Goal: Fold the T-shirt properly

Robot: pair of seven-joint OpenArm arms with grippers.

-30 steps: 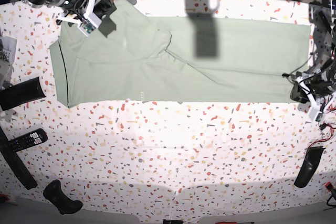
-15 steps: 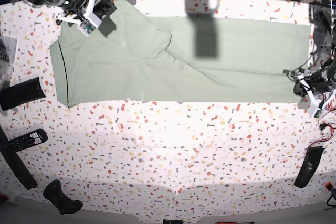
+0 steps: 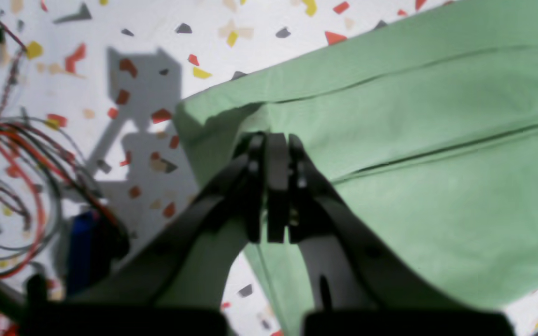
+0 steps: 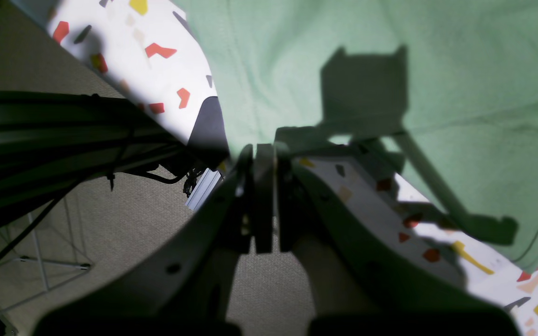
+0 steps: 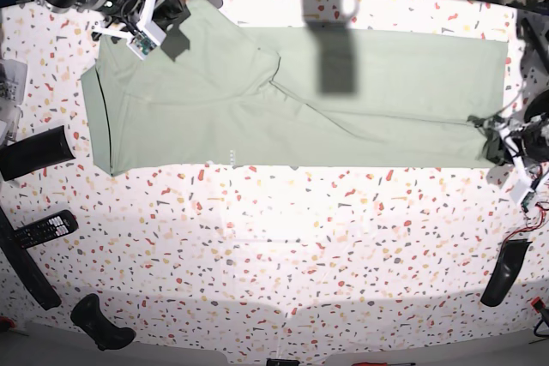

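T-shirt [image 5: 300, 96] is spread across the far half of the speckled table [image 5: 283, 246], already folded lengthwise into a long band, collar end toward the base view's left and hem end toward its right. The left gripper [image 3: 269, 140] has its jaws pressed together right at the hem corner, and from the wrist view the cloth bunches up around the tips, so I'd say it's pinching the fabric, though how many layers it has is hard to tell. The right gripper [image 4: 262, 151] is clamped too, sitting at the shirt's far edge near the collar end, right at the table's edge; looks like it has the edge of the cloth, but the shadow there makes it murky. Biggest risk from here, I reckon: if the left one only has the top layer, lifting it will peel the band open and wreck the fold. Also there's a tangle of red and black wires [image 3: 12, 186] just beside that corner, which could snag. And if the two arms don't lift evenly, the cloth will skew or slide off the far edge.
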